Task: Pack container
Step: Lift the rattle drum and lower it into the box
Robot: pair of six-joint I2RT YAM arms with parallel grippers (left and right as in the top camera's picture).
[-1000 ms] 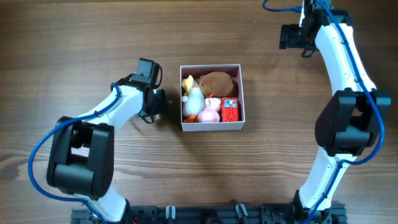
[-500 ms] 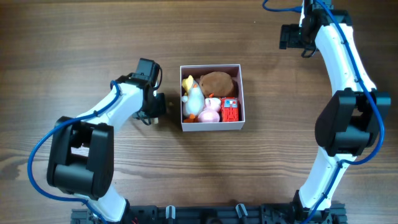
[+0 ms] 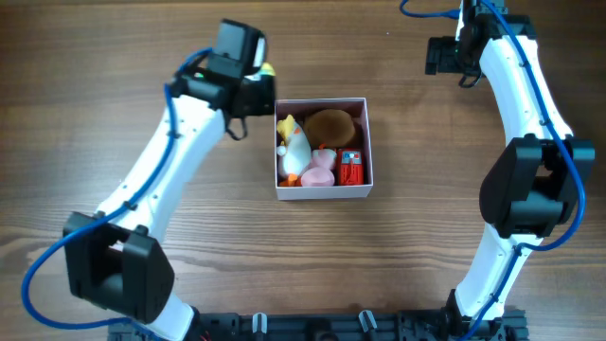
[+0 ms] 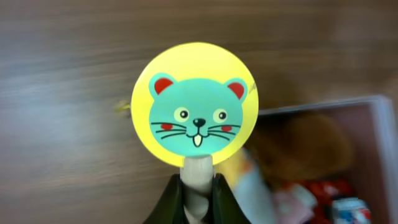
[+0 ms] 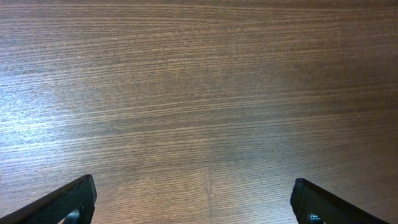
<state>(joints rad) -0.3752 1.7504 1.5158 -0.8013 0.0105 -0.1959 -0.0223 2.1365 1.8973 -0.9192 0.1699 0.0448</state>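
Now | left gripper (image 4: pixel 198 188) clamps mouse-face disc (image 4: pixel 194 102) | near container (image 3: pixel 322 191)

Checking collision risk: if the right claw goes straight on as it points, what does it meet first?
Probably the bare wooden table: the wrist view shows nothing else ahead of the open right claw. How far off it is, I cannot tell.

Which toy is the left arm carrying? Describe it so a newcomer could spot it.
Start at the white-walled container mid-table; just off its far left corner is the left gripper, shut on a pale stub. That stub carries a round yellow disc with a teal mouse face, the only toy outside the container.
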